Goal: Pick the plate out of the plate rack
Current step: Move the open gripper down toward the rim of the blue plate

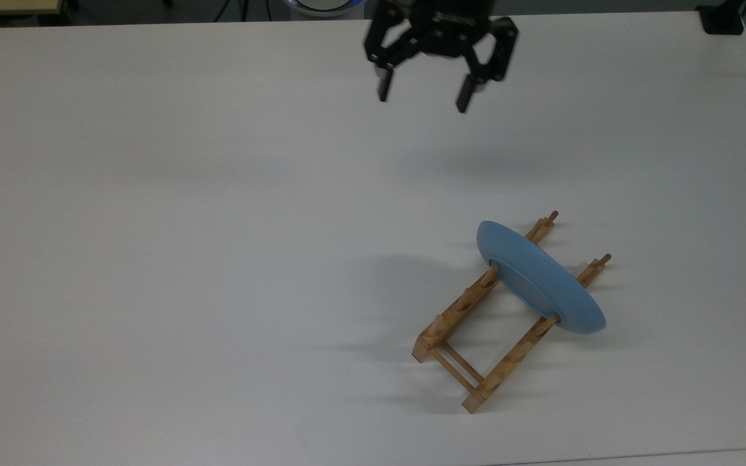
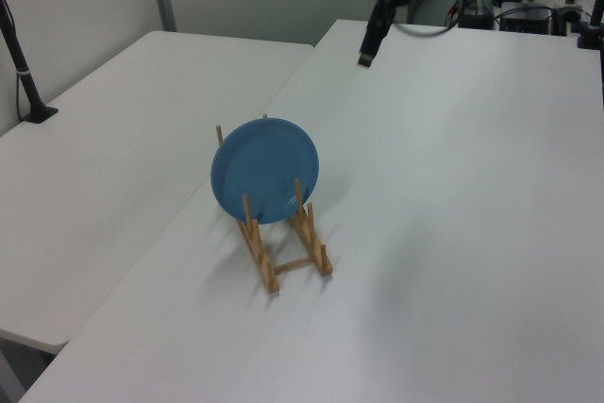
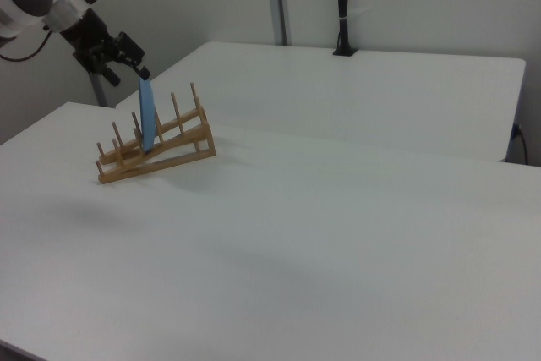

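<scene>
In the top view's lower right, the plate (image 1: 540,277) stands on edge between the pegs of the plate rack (image 1: 476,336) on the bare white desk (image 1: 185,226). This looks like the approach step. At upper centre the gripper (image 1: 422,96) hangs well apart from it, fingers (image 1: 383,85) spread and empty. Next it must descend astride the plate's upper rim; nothing blocks the way.

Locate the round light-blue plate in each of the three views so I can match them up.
Top view: the round light-blue plate stands on edge at lower right, across the light-brown wooden peg rack.
Left view: the plate sits left of centre, its face toward the camera, rack below it.
Right view: the plate shows edge-on at upper left, a thin blue sliver between the pegs.
Shared landmark: the rack.
</scene>
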Controlling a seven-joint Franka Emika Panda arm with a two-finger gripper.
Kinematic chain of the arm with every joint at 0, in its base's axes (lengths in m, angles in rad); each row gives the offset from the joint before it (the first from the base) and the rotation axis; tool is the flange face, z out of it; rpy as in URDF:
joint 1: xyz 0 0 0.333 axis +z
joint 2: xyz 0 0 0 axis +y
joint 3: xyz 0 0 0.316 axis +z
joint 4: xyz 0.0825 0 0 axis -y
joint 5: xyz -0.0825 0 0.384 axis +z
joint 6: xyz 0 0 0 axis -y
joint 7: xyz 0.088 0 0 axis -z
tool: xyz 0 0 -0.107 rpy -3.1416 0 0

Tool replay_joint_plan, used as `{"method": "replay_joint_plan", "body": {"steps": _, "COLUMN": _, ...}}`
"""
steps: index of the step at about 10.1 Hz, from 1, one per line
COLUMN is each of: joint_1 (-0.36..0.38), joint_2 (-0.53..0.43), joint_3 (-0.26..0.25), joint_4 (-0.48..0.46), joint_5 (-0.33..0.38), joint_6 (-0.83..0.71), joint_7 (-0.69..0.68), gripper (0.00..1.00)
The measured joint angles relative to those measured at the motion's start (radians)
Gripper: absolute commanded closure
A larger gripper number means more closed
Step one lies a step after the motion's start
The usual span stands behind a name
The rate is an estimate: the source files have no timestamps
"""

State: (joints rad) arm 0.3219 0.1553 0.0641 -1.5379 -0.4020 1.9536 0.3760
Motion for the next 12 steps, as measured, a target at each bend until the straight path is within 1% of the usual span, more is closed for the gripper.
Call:
{"method": "replay_joint_plan", "body": {"steps": 1, "joint_1": 0.033, "joint_2": 0.043, "joint_3": 0.000, "joint_4": 0.021, "joint_5": -0.052, "joint_6": 0.024, "joint_7": 0.075, "gripper": 0.00}}
{"method": "replay_joint_plan", "body": {"steps": 3, "joint_1": 0.088, "joint_2": 0.127, "joint_3": 0.000, "joint_4": 0.035, "joint_5": -0.210, "joint_6": 0.096, "joint_7": 0.281, "gripper": 0.08}}
{"method": "replay_joint_plan", "body": {"steps": 4, "joint_1": 0.105, "joint_2": 0.168, "joint_3": 0.000, "joint_4": 0.036, "joint_5": -0.277, "joint_6": 0.128, "joint_7": 0.370, "gripper": 0.18}}
{"method": "replay_joint_plan", "body": {"steps": 5, "joint_1": 0.114, "joint_2": 0.206, "joint_3": 0.000, "joint_4": 0.039, "joint_5": -0.329, "joint_6": 0.142, "joint_7": 0.433, "gripper": 0.30}}
{"method": "replay_joint_plan", "body": {"steps": 6, "joint_1": 0.115, "joint_2": 0.237, "joint_3": 0.000, "joint_4": 0.042, "joint_5": -0.369, "joint_6": 0.144, "joint_7": 0.474, "gripper": 0.32}}
{"method": "replay_joint_plan", "body": {"steps": 9, "joint_1": 0.119, "joint_2": 0.302, "joint_3": 0.000, "joint_4": 0.066, "joint_5": -0.426, "joint_6": 0.194, "joint_7": 0.543, "gripper": 0.32}}
{"method": "replay_joint_plan", "body": {"steps": 10, "joint_1": 0.125, "joint_2": 0.310, "joint_3": 0.000, "joint_4": 0.069, "joint_5": -0.433, "joint_6": 0.194, "joint_7": 0.555, "gripper": 0.35}}
{"method": "replay_joint_plan", "body": {"steps": 11, "joint_1": 0.129, "joint_2": 0.310, "joint_3": 0.000, "joint_4": 0.071, "joint_5": -0.433, "joint_6": 0.194, "joint_7": 0.556, "gripper": 0.43}}
{"method": "replay_joint_plan", "body": {"steps": 12, "joint_1": 0.129, "joint_2": 0.310, "joint_3": 0.000, "joint_4": 0.074, "joint_5": -0.433, "joint_6": 0.194, "joint_7": 0.556, "gripper": 0.54}}
